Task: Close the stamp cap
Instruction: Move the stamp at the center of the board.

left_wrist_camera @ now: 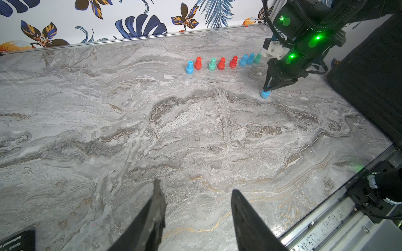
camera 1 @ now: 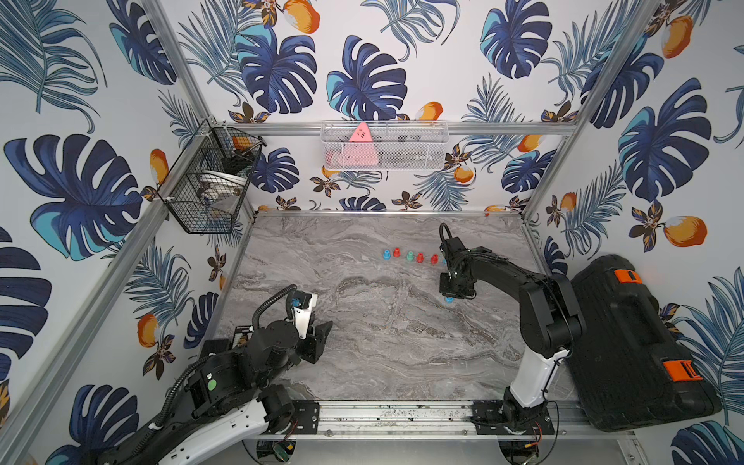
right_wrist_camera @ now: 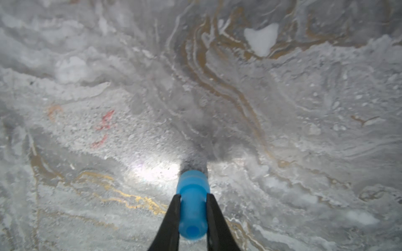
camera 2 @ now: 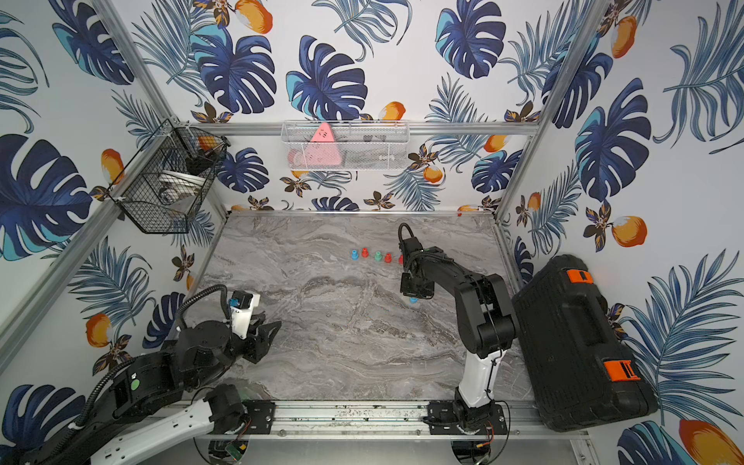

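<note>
Toward the right half of the desk, the blue stamp is held upright with its wider end down just over the marble. The right jaws pinch its narrow upper part, one black finger on each side. The right arm reaches over it from the front rail.

Just behind it, nearer the back wall, a row of small stamps stands upright in blue, red and green. The left wrist view shows eight of them, near the held one but apart from it.

The left arm sits over the front-left part of the desk. The left jaws are spread, with only bare marble showing between them.

On the back rail hangs a white mesh basket holding a pink triangular piece and some darker items too dim to name. A black wire basket is fixed to the left post. It holds something white and something dark, and I cannot tell more.

A closed black case with orange latches lies along the desk's right edge, close beside the right arm. A wide stretch of bare marble runs between the two arms — from the row of stamps to the front rail. The held stamp is well in from every edge.
</note>
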Controlling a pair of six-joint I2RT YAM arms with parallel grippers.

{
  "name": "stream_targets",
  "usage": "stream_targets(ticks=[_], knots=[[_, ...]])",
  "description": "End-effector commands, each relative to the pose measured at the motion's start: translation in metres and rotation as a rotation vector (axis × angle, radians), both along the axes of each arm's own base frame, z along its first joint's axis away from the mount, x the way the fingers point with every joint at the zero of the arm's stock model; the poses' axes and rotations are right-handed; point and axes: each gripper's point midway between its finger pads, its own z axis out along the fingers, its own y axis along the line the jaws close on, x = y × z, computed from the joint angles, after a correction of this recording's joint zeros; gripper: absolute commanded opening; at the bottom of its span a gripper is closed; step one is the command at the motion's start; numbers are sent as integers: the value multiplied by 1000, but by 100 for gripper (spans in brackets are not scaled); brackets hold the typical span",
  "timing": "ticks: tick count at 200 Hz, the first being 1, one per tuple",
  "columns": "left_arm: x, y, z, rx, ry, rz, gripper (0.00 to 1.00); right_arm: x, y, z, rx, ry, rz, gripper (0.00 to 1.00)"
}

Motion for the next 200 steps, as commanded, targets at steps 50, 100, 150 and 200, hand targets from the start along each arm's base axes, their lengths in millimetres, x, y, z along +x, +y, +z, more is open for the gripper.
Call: stream_targets(ticks=[50,100,150,200], knots=[[0,1,2,-8,-3,8,53,29,-5,-1,5,-7,1,17],[1,1,2,-6,-2,9,53,50,-2,-15,-13,15,-12,17],[1,1,1,-3,-1,8,53,64,0,-23,-31,27,-13,17],[1,0,1,-2,-1,8,53,75,0,-27,-46,29,-17,17]])
